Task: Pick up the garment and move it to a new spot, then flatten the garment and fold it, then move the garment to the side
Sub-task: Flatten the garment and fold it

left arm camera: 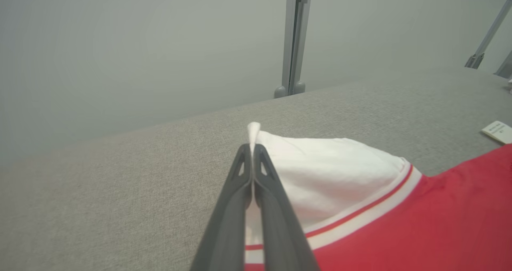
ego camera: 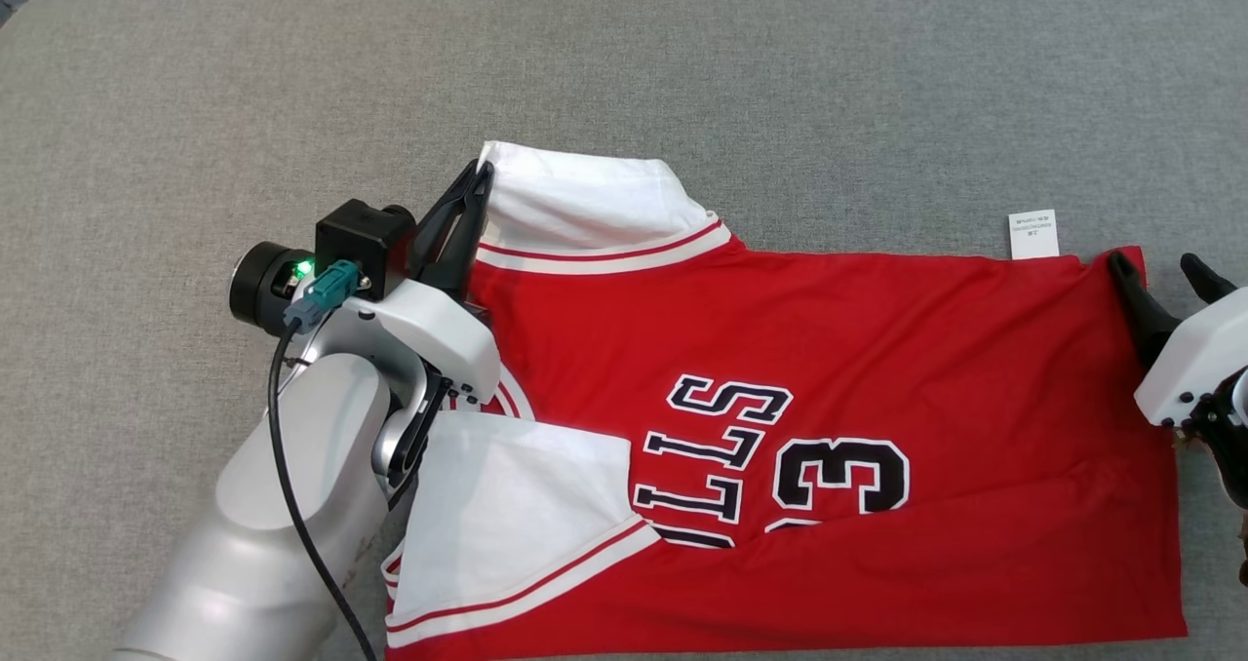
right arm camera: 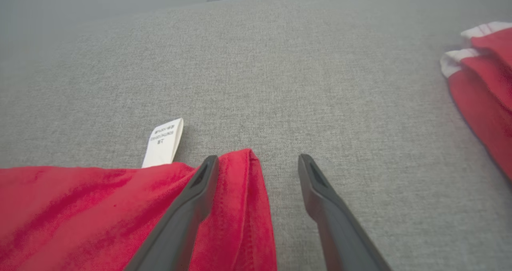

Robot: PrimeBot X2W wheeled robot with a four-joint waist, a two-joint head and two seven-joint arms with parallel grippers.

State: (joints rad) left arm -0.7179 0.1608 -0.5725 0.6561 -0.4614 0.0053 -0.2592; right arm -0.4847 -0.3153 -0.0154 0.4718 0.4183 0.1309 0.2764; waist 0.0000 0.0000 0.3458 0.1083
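Over grey tabletop (ego camera: 682,57), pinches white sleeve tip (left arm camera: 253,129) of garment (ego camera: 877,349) thinly in left gripper (left arm camera: 253,148), holds right gripper (right arm camera: 258,158) wide, risks slippage.

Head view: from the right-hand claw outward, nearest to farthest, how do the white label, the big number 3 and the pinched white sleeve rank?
From the right gripper:
1. white label, just to its left.
2. number 3, middle of the jersey.
3. white sleeve, far left, pinched by the left gripper.
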